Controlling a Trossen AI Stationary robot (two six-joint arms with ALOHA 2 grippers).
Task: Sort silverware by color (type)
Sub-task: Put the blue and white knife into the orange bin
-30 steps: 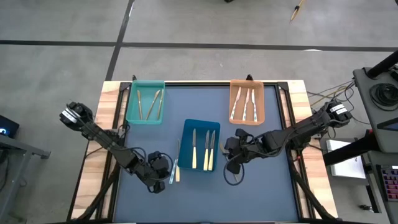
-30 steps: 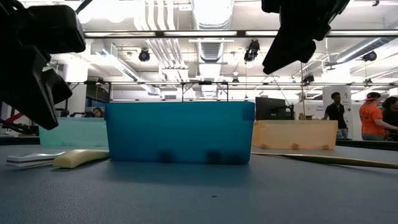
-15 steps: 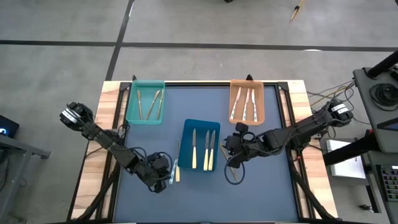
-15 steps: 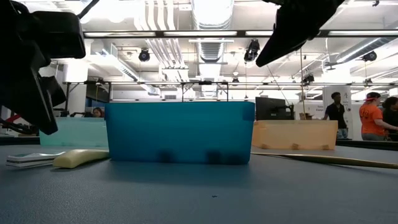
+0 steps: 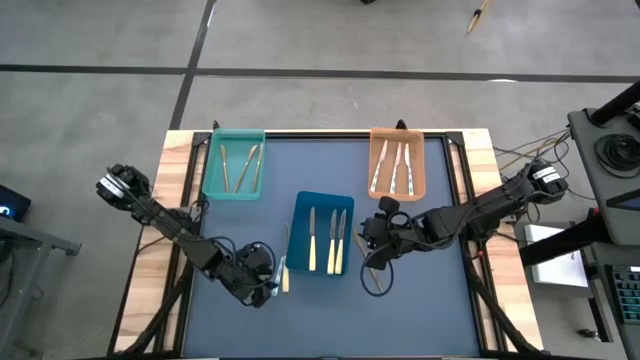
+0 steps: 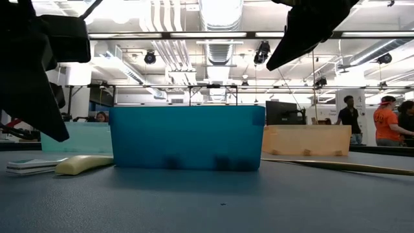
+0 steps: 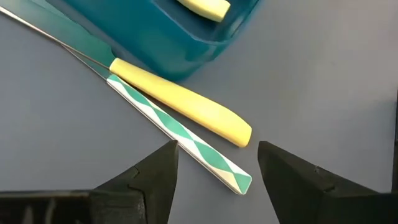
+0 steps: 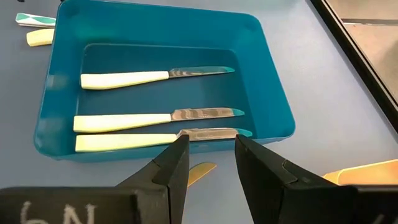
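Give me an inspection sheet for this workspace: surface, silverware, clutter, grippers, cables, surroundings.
Surface: dark mat on a wood-edged table.
Silverware: three yellow knives in the blue tray; pieces in the teal tray and orange tray; three loose beside the blue tray, yellow knife and green-patterned handle on its left, another utensil on its right.
Clutter: nothing seen.
Grippers: left gripper open over the loose pair; right gripper open, empty, by the blue tray.
Cables: loop under the right arm.
Surroundings: people far behind.

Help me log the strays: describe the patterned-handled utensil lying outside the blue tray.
The patterned utensil is slim and flat, its handle covered in green and white triangles, with a thin metal end running on. It lies flat on the dark mat alongside a yellow-handled knife, apparently touching it, just outside the blue tray. The open left gripper hovers over its handle end.
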